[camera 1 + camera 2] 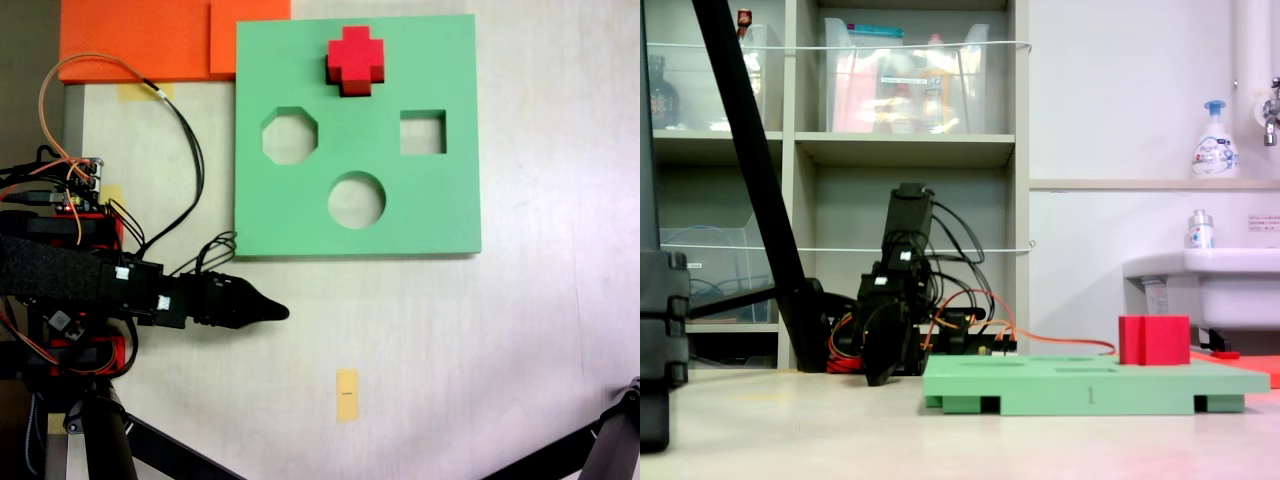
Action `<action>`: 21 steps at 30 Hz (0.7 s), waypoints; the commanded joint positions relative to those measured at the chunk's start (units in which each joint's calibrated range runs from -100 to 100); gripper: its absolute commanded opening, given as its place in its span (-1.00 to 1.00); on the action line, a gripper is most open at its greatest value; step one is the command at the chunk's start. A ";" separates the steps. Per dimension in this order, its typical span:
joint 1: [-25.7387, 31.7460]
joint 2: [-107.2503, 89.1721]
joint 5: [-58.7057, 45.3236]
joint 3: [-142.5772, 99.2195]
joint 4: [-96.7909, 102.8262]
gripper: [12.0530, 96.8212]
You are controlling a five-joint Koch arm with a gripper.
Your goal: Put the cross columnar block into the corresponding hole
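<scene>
Your pincer (pixel 280 313) sits low over the worktop (pixel 450 350), off the green board (pixel 440 215), pointing to the right in the top-down fixed view. It holds nothing. Its two halves line up into one dark tip, so you cannot tell if it is spread or pressed together.

The red cross block (pixel 355 58) is far from the pincer, up and a bit to the right of it in that view, at the far edge of the board. In the side fixed view the block (pixel 1154 340) stands up well above the board's top (pixel 1080 372). It sits right where the cross hole should be, and you cannot see the hole itself. So you cannot tell for sure if the block is partly in the hole or just resting on top.

Between the pincer and the block lie three other holes: the eight-sided hole (pixel 290 136), the round hole (pixel 356 199) and the square hole (pixel 423 132). None of these fit the cross.

To do this step well, lift the pincer first so it clears the board's edge. Move it over the block. Spread it wide, come down straight, and pinch two flat sides. Line up the arms of the cross with the hole, then push down gently.

Keep the orange wires (pixel 60 110) from dragging.
</scene>
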 commanded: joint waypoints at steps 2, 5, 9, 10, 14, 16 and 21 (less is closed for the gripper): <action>0.20 -0.41 -0.20 -0.78 -5.42 -0.12; 0.20 -0.41 -0.20 -0.78 -5.42 -0.12; 0.20 -0.41 -0.20 -0.78 -5.42 -0.12; 0.20 -0.41 -0.20 -0.78 -5.42 -0.12; 0.20 -0.41 -0.20 -0.78 -5.42 -0.12; 0.20 -0.41 -0.20 -0.78 -5.42 -0.12; 2.25 -0.41 -0.24 -0.78 -4.07 -0.12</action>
